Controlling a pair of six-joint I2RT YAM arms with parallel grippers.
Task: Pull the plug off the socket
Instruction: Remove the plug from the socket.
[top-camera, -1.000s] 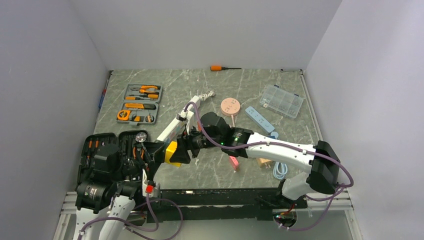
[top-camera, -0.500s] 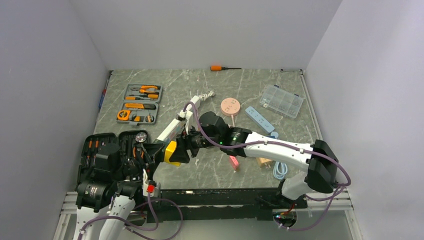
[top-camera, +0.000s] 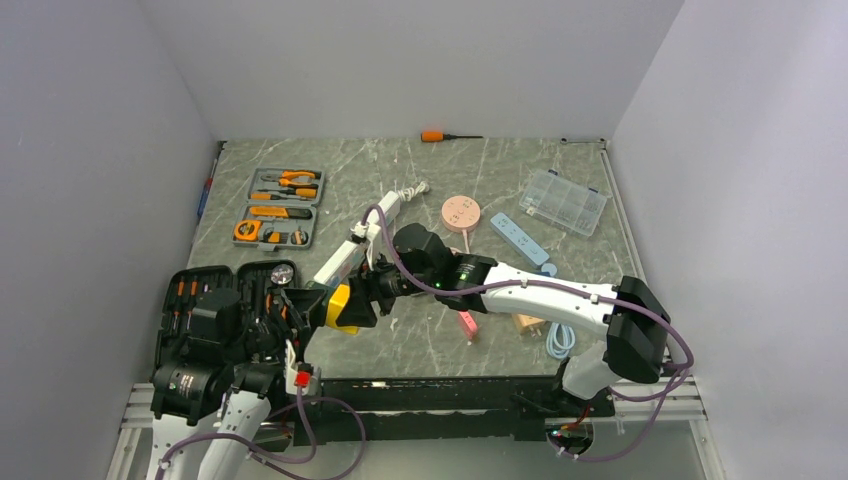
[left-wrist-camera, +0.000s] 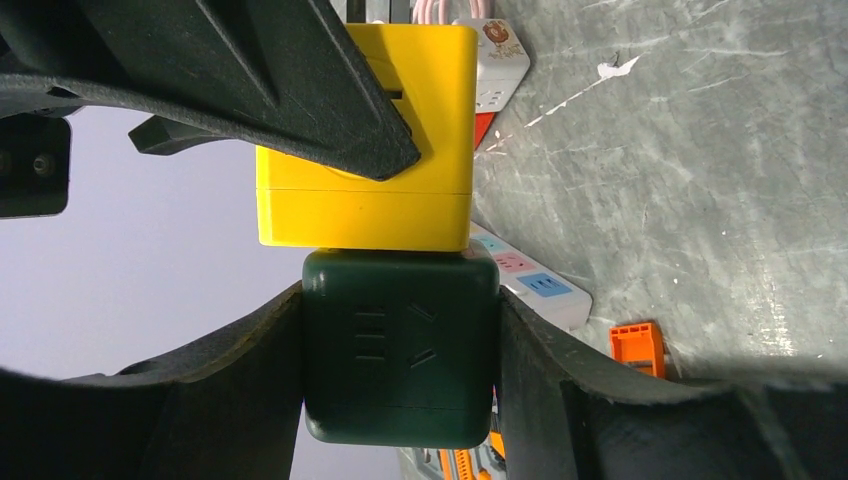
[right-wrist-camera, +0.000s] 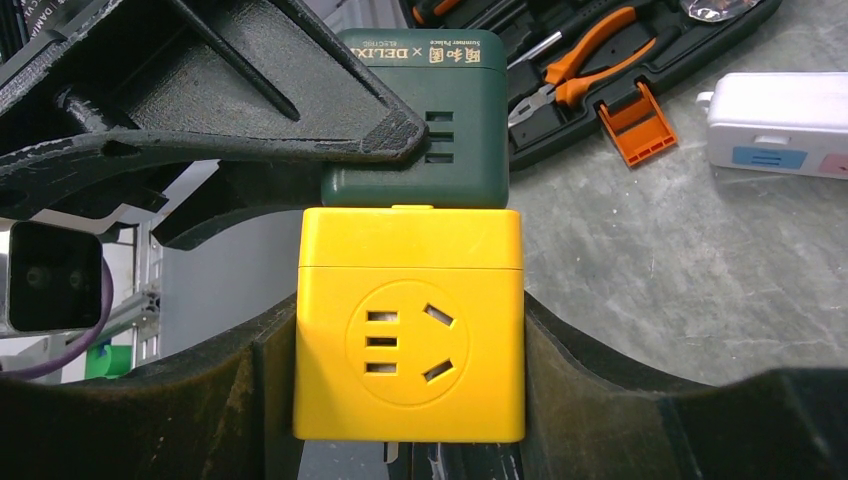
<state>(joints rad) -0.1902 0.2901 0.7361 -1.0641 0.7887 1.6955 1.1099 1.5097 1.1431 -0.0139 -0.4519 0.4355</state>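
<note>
Marble table (top-camera: 500, 170) is carrying a tool tray (top-camera: 283, 207) and white power strip (right-wrist-camera: 790, 115). Left gripper (left-wrist-camera: 400, 350) is clamping green cube (left-wrist-camera: 400, 400), and right gripper (right-wrist-camera: 410, 345) is clamping yellow cube (right-wrist-camera: 410, 270). Cubes are touching.

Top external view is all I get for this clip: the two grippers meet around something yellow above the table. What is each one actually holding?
Observer: The right wrist view shows the right gripper shut on a yellow cube socket, with its outlet face toward that camera.
Operator: And the left one?
Observer: The left wrist view shows the left gripper shut on a dark green cube, which your view hides among the black fingers.
Operator: Have the two cubes come apart yet?
Observer: No. Both wrist views show them pressed face to face, with no gap at the seam.
</note>
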